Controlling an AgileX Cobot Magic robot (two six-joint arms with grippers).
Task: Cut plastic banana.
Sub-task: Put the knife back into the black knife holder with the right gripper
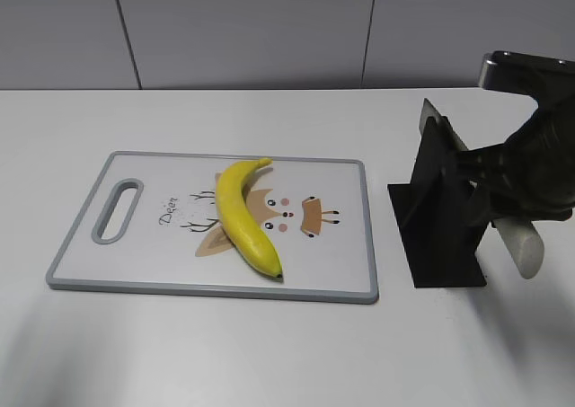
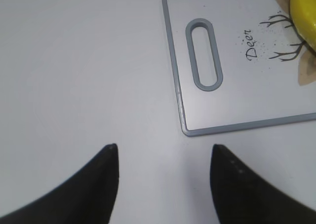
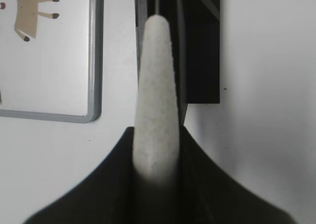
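The plastic banana (image 1: 241,214) is yellow and curved and lies diagonally on the cutting board (image 1: 341,245). Its edge also shows at the top right of the left wrist view (image 2: 306,11). My right gripper (image 3: 155,135) is shut on the pale grey knife handle (image 3: 155,75), with the blade resting in the black knife holder (image 1: 440,218) to the right of the board. The handle end sticks out below the gripper (image 1: 524,245). My left gripper (image 2: 163,150) is open and empty over bare table, just off the handle-slot corner of the board (image 2: 237,85).
The white, grey-rimmed board has a deer print and a handle slot (image 2: 203,53) at its left end. The black holder (image 3: 200,46) stands just beyond the board's right edge (image 3: 96,56). A grey wall lies behind the white table.
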